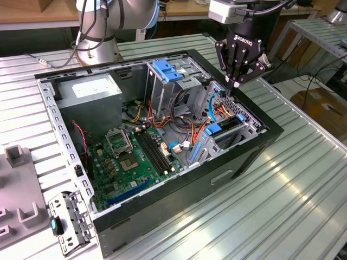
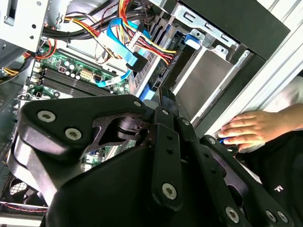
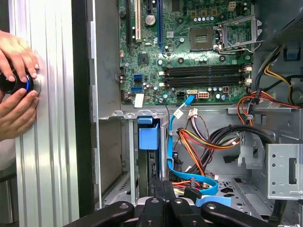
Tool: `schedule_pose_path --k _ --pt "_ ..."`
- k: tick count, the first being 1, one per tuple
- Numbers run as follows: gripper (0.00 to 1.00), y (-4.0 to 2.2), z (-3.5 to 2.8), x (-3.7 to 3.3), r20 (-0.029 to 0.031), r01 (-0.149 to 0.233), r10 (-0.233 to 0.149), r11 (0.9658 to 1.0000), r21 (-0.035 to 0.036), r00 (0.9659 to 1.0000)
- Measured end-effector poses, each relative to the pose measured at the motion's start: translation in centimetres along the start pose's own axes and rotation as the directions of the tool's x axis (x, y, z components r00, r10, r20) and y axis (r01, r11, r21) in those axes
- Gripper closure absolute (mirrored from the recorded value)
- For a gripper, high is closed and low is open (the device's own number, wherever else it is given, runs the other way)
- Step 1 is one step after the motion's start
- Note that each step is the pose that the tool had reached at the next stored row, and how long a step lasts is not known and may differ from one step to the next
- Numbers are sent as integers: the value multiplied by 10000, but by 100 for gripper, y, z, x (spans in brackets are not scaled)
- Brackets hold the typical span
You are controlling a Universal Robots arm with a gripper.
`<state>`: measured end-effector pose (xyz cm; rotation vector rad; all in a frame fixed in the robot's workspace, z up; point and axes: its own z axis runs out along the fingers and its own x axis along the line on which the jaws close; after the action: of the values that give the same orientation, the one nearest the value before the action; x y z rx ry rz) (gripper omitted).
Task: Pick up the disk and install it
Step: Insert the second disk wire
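Disk [image 1: 226,131] sits down in the drive cage at the corner of the open computer case [image 1: 271,132] on the exterior view's right, standing on edge with its blue carrier tab poking up. In the first wrist view that same blue tab [image 3: 148,135] is lodged in the bay slot, just beside a thin blue ribbon cable [image 3: 171,142].

Tool [image 1: 237,82] hangs right over the cage, pointing down, fingers pinched together at the tips with nothing between them as far as I can see. Its tips are just above the cage's top edge near the orange and yellow wiring [image 1: 187,129]; can't tell if they actually touch anything.

Green motherboard [image 1: 135,157] lies flat on the case floor, with the grey power supply [image 1: 89,92] at the far corner. A second blue latch plate [image 1: 166,70] tops the upper cage.

Also, a person's hands [image 3: 16,85] rest on the ribbed metal tabletop [image 1: 282,200] beside the case, around a small dark knob.
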<state>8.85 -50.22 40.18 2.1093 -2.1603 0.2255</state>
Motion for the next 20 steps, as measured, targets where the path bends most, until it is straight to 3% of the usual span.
schedule_pose_path --k 6,7,8,11,12,15,16,17,20 --pt "89 0 5 -2 2 0 0 10000 1 10000" --pt "89 -46 43 -82 -124 17 -19 9999 -132 9999" --pt "89 -72 53 -184 -132 1 -6 9994 -352 9999" --pt "89 -137 75 -241 -141 -78 69 9982 -595 9999" --pt "89 -151 87 -264 -144 -99 90 9979 -645 9999" --pt "89 -168 103 -340 -165 -145 134 9976 -672 9998" --pt "89 -170 99 -359 -209 -164 150 9976 -674 9997" --pt "89 -171 94 -369 -246 -176 160 9975 -681 9996" --pt "89 -172 76 -372 -261 -175 157 9974 -697 9995"
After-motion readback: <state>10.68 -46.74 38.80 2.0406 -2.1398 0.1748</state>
